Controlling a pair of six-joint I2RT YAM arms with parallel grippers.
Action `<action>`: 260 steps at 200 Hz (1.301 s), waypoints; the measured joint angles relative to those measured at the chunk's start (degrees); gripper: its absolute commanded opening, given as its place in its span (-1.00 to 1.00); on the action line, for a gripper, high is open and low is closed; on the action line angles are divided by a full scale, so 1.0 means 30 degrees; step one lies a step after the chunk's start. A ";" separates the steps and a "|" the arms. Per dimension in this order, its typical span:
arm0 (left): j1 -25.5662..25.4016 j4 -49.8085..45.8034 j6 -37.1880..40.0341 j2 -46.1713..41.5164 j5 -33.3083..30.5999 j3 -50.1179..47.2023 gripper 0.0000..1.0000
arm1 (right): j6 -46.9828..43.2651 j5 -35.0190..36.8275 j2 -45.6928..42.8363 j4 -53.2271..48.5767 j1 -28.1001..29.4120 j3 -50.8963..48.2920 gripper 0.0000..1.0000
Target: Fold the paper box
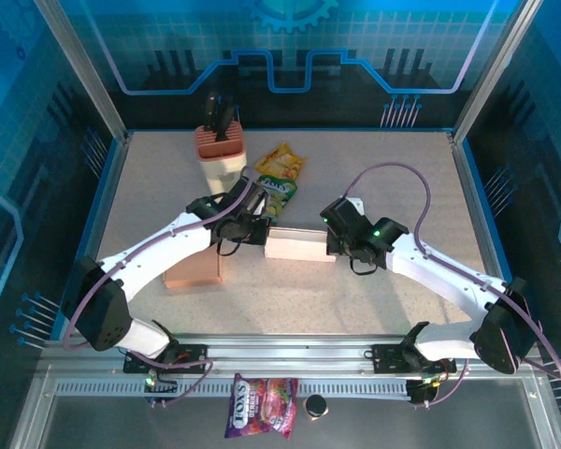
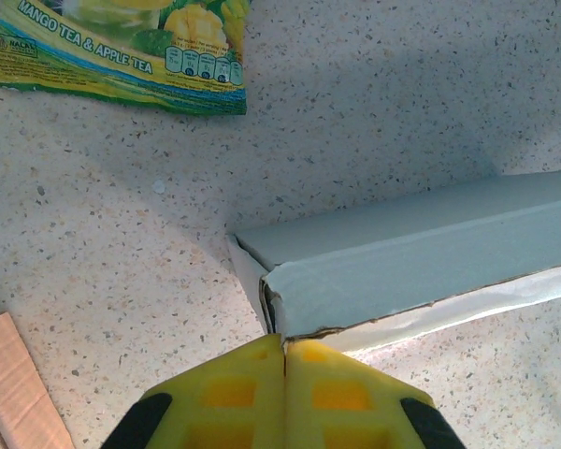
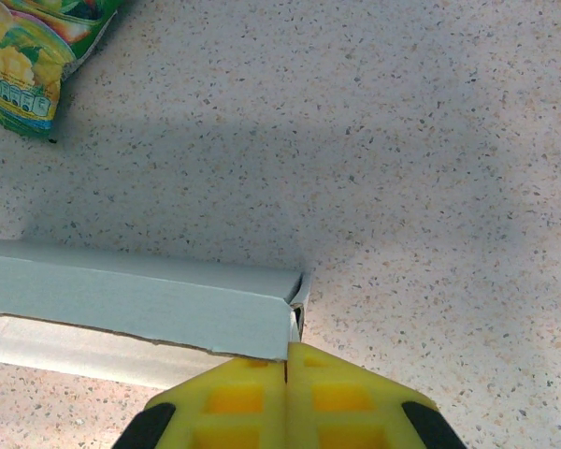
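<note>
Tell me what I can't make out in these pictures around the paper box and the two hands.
Top view: the arms cover both ends of the paper box.
Left wrist view: the box runs off the right edge; the shut left hand itself hides whether it pinches cardboard.
Right wrist view: same doubt for the right hand; the snack bag is cut by the top and left edges.

Mango tea packet (image 1: 279, 175) beside a peach holder (image 1: 220, 150); candy bag (image 1: 262, 405) on the front ledge (image 1: 449, 421)
</note>
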 measured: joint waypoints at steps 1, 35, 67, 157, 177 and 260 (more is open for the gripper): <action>0.0000 0.0000 0.0007 0.0000 0.0000 0.0000 -1.00 | -0.0007 0.0000 0.0000 0.0000 0.0000 0.0000 -1.00; 0.0000 0.0007 0.0051 0.0007 -0.0007 0.0007 -1.00 | -0.0007 -0.0029 0.0000 -0.0007 0.0000 0.0000 -1.00; 0.0000 0.0058 0.0036 0.0044 0.0000 0.0000 -1.00 | -0.0007 -0.0073 -0.0007 0.0000 -0.0015 0.0000 -1.00; 0.0000 0.0546 0.0022 0.0219 -0.0204 -0.0029 -1.00 | -0.0007 -0.0087 -0.0007 0.0000 -0.0022 0.0000 -1.00; -0.0015 0.0707 0.0022 0.0219 -0.0255 -0.0146 -1.00 | -0.0007 -0.0087 -0.0007 0.0000 -0.0022 0.0000 -1.00; -0.0124 0.2164 -0.0022 -0.0146 -0.0685 -0.1217 -1.00 | -0.0007 -0.0153 0.0000 0.0000 -0.0051 0.0000 -1.00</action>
